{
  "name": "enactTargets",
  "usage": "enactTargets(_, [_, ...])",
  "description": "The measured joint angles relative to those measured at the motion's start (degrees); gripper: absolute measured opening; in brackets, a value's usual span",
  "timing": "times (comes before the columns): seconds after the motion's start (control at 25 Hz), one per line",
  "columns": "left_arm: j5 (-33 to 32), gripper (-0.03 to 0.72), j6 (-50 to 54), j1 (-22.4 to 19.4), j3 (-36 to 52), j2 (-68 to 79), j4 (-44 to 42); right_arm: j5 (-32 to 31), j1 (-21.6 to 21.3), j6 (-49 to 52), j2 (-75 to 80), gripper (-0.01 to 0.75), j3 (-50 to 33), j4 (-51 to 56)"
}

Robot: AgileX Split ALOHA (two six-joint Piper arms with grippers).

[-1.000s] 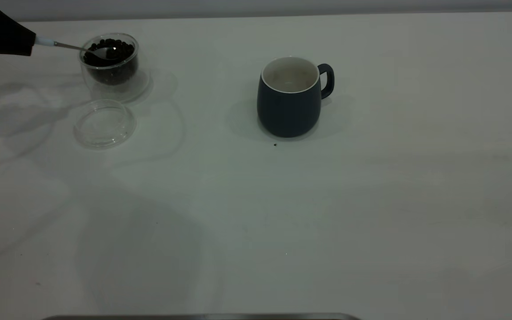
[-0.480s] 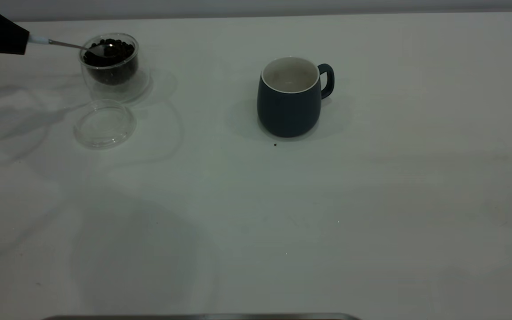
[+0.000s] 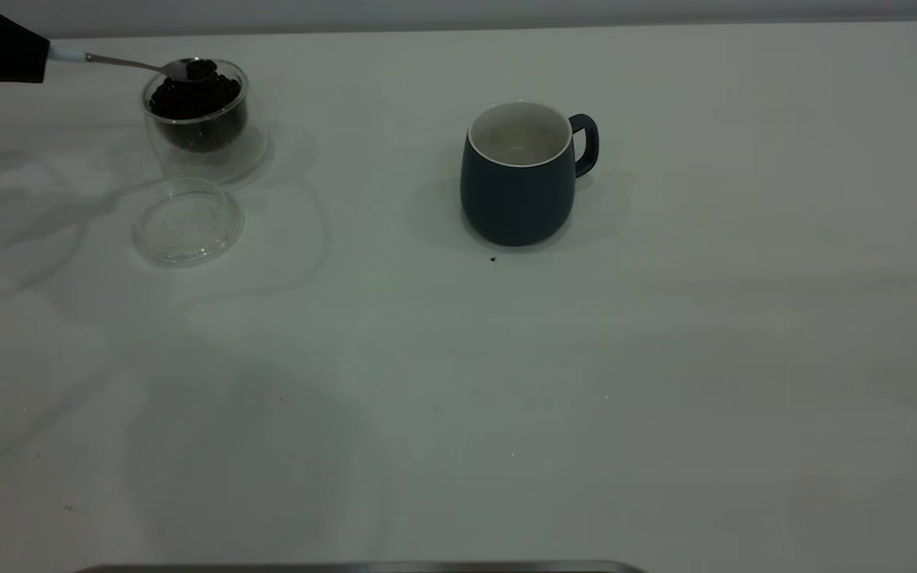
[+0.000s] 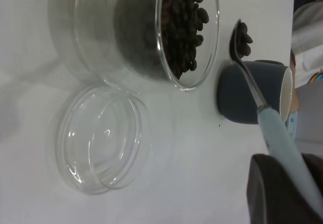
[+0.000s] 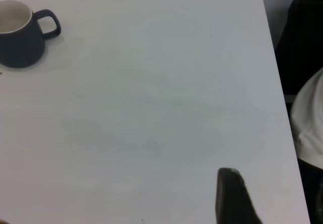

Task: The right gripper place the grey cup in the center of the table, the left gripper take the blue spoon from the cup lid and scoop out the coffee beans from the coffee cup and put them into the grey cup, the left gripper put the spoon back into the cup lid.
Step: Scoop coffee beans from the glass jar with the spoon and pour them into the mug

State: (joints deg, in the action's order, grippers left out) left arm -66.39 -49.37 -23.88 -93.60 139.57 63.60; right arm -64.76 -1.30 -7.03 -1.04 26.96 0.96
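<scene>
My left gripper (image 3: 35, 60) (image 4: 290, 171) is at the far left of the table (image 3: 586, 358), shut on the pale handle of the blue spoon (image 3: 128, 64) (image 4: 272, 125). The spoon's bowl holds a few coffee beans (image 3: 200, 68) (image 4: 244, 35) and hovers just over the far rim of the coffee cup (image 3: 196, 119) (image 4: 126, 37), which has a heap of beans (image 3: 192, 97) (image 4: 181, 27) inside. The clear cup lid (image 3: 186, 221) (image 4: 101, 138) lies bare in front of it. The grey cup (image 3: 518, 179) (image 4: 242, 100) (image 5: 17, 37) stands upright mid-table. My right gripper (image 5: 234, 196) is well off to that cup's right.
A tiny dark speck (image 3: 493, 259) lies just in front of the grey cup. A person's white clothing (image 5: 310, 128) and a dark object (image 5: 303, 42) sit past the table's right edge. A metal edge (image 3: 363, 567) runs along the near side.
The spoon's bowl has come up out of the heap in the coffee cup with a few beans on it. My left gripper rose slightly. The grey cup and lid have not moved.
</scene>
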Motion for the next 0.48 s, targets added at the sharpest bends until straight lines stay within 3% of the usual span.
enactTargets(0.48, [0.0,0.132,0.5,0.7,0.0,0.0,0.9,0.0,0.0,0.0,0.0,0.363,0.0,0.0])
